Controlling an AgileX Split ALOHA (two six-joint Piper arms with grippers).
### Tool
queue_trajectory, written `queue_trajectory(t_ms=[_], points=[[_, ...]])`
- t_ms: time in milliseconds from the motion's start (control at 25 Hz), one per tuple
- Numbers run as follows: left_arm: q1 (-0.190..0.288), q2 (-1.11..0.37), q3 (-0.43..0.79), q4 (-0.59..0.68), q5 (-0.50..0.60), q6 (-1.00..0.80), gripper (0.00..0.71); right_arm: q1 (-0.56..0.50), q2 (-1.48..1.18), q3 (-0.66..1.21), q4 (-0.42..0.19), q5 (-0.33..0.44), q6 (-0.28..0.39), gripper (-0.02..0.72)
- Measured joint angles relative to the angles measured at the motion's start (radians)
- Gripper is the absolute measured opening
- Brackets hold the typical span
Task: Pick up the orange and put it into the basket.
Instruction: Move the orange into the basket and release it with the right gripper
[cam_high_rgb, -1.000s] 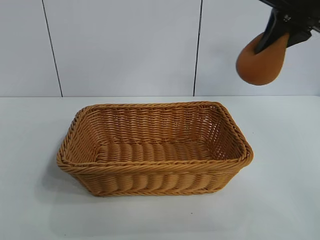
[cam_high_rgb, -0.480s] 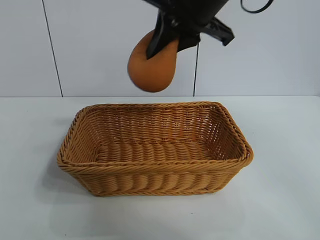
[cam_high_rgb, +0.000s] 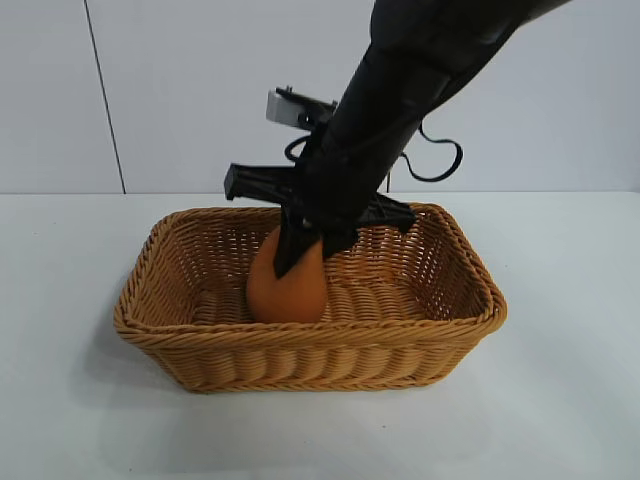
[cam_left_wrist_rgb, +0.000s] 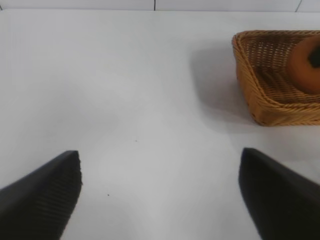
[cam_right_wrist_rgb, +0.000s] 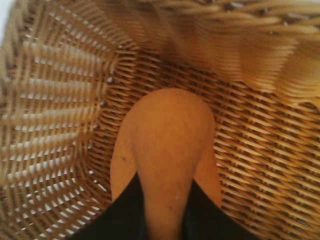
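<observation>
The right gripper (cam_high_rgb: 298, 255) is reaching down from the upper right of the exterior frame into the basket (cam_high_rgb: 470, 318), its jaws closing tight on the narrow knobby top of the orange (cam_high_rgb: 287, 288). The orange is hanging directly below the jaws, its long axis running on from them, tilted toward the lower left. It is sitting inside the basket at centre frame; its base is at or just above the woven floor, and the front rim is hiding which. Its skin is showing dull and matte, swelling from a pinched neck to a round bottom. The right arm is the one on it. The left gripper (cam_left_wrist_rgb: 160, 195) is idling over the bare bench (cam_left_wrist_rgb: 140, 90), jaws spread wide and holding nothing, the basket in the upper right of its view.
</observation>
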Motion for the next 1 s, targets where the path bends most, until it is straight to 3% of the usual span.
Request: queue_trajectory(t_ms=[160,360,440,560,680,840,1000], points=[[0.0,0.0,0.0,0.0,0.0,0.0,0.613,0.0,0.002,0.0,-0.001,-0.005,0.02,0.16],[0.0,0.0,0.0,0.0,0.0,0.0,0.613,0.0,-0.024,0.0,-0.042,0.011,0.021,0.545],[0.0,0.0,0.0,0.0,0.0,0.0,0.613,0.0,-0.054,0.0,-0.06,0.031,0.021,0.624],[0.0,0.0,0.0,0.0,0.0,0.0,0.613,0.0,-0.111,-0.007,-0.091,0.091,0.045,0.662],[0.0,0.0,0.0,0.0,0.0,0.0,0.613,-0.002,-0.145,-0.072,-0.14,0.24,0.075,0.668],[0.0,0.0,0.0,0.0,0.0,0.0,0.613,-0.002,-0.146,-0.197,-0.248,0.453,0.111,0.666],[0.0,0.0,0.0,0.0,0.0,0.0,0.613,-0.003,-0.147,-0.289,-0.39,0.52,0.187,0.661]])
